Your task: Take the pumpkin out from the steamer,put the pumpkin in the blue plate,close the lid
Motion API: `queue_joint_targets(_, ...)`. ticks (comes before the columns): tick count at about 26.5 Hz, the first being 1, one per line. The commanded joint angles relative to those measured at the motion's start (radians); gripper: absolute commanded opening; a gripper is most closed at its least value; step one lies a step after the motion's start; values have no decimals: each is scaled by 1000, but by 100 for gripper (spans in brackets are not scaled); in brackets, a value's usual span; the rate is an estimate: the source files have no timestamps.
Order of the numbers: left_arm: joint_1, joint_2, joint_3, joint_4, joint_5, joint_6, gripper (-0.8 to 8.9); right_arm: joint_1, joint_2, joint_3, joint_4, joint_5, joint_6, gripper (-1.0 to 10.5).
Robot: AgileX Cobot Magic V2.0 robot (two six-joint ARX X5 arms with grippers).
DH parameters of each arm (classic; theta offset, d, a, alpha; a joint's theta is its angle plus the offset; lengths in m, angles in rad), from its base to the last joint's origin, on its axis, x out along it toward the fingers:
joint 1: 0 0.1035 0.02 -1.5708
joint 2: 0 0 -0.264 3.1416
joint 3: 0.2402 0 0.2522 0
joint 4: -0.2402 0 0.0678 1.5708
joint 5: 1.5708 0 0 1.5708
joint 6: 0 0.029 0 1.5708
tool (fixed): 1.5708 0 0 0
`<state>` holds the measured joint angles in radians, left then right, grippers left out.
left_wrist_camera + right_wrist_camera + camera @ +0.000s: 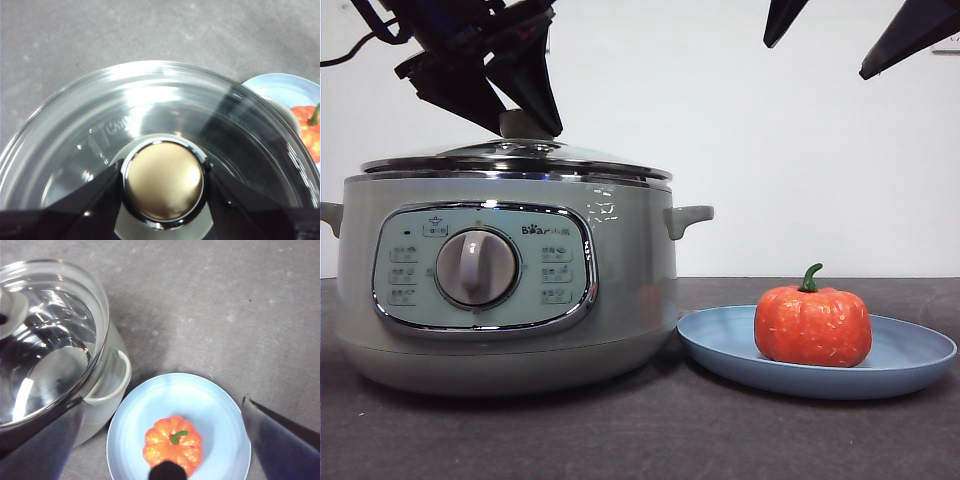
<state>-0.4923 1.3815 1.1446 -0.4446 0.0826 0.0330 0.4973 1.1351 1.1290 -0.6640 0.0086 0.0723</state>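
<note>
Steamer (pixel 510 300) stands nearest, lid (pixel 515 158) on; left gripper (pixel 162 181) clamps its knob (pixel 164 181). Right gripper (pixel 165 440), spread wide, hangs above the pumpkin (pixel 172 446) on the blue plate (pixel 220 415).

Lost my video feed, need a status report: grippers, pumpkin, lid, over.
Left gripper straddling gold-topped knob of domed glass lid, lid seated on sage-green steamer. Right gripper open, raised above orange pumpkin resting on light-blue plate. Nothing obstructing.

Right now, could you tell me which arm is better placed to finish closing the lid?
Left: its gripper straddles the lid knob on the steamer; the right gripper hangs open above the pumpkin.
</note>
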Motion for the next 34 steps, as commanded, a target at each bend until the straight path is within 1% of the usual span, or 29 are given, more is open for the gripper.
queue_joint_targets(1,-6,9,8,-15,3,-6,-13,0,0,-8,5,1,9,594)
queue_joint_targets(9,-7,8,8,-113,3,-3,-13,0,0,-8,5,1,8,594)
queue_joint_targets(15,-6,8,8,-119,-2,-2,-13,0,0,-8,5,1,8,594)
queue_joint_targets(18,-6,8,8,-128,-8,24,-13,0,1,-8,5,1,8,594)
queue_joint_targets(20,-6,8,8,-129,-32,24,-13,0,0,-8,5,1,8,594)
queue_joint_targets(25,-6,8,8,-128,-30,24,-12,0,1,-8,5,1,8,594)
queue_joint_targets(27,-6,8,8,-126,-30,24,15,0,1,-8,5,1,8,594)
queue_joint_targets(28,-6,8,8,-127,-29,24,96,0,0,-8,5,1,8,594)
queue_joint_targets(30,-6,8,8,-130,-30,24,377,0,0,-8,5,1,8,594)
queue_joint_targets(31,-6,8,8,-132,-30,24,439,0,1,-8,5,1,8,594)
queue_joint_targets(34,-6,8,9,-132,-30,24,440,0,1,-8,5,1,8,594)
